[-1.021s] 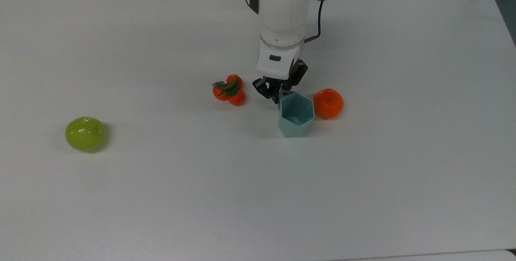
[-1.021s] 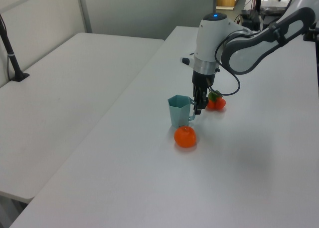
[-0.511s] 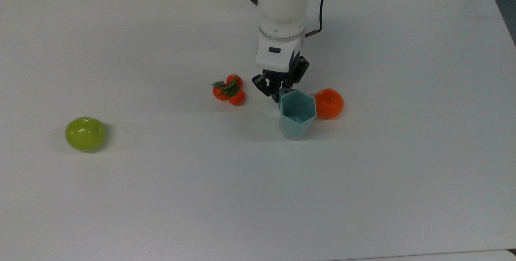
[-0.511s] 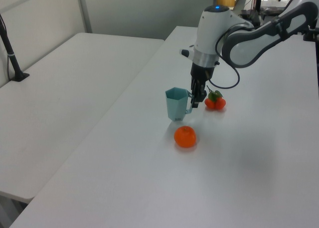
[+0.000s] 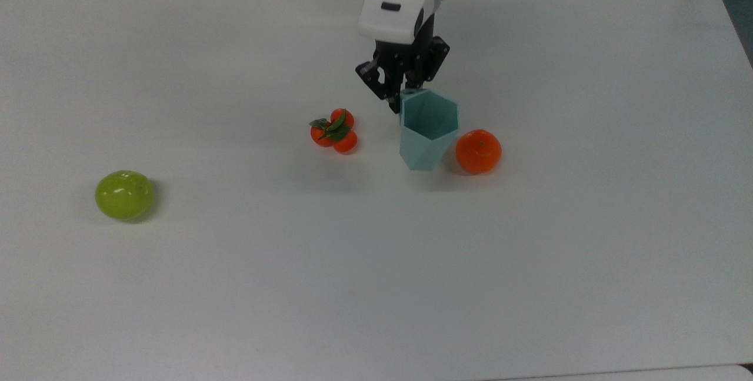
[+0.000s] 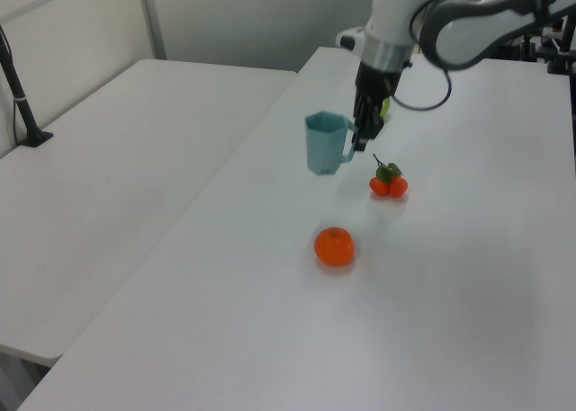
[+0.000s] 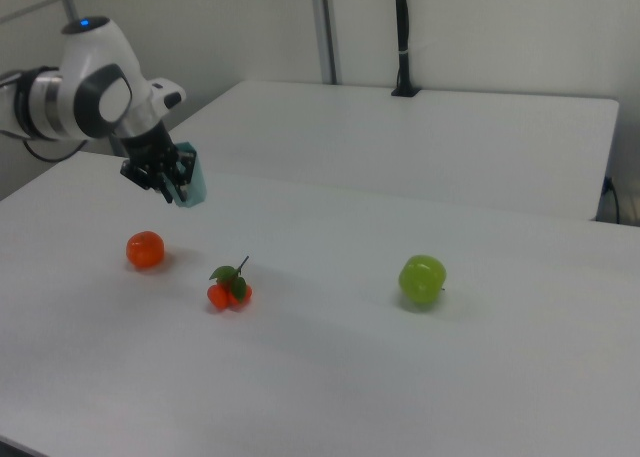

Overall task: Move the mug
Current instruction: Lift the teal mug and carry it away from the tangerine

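Gripper [image 5: 399, 94] clenched on mug [image 5: 428, 129] handle; handle mostly hidden behind fingers.

Bare table [image 5: 529, 263] all round – orange [image 5: 479, 151], tomato cluster [image 5: 333, 131] close together, green apple [image 5: 125, 194] well apart

Colours showing on the white table [image 5: 235, 287]

Pale teal mug [image 5: 428, 131]; orange [image 5: 478, 151] glowing; red tomatoes [image 5: 333, 131] wearing green leaves; yellow-green apple [image 5: 124, 194].

Arm [image 6: 468, 24] raised, wrist vertical, fingers [image 5: 395, 97] pointing down, closed on handle.
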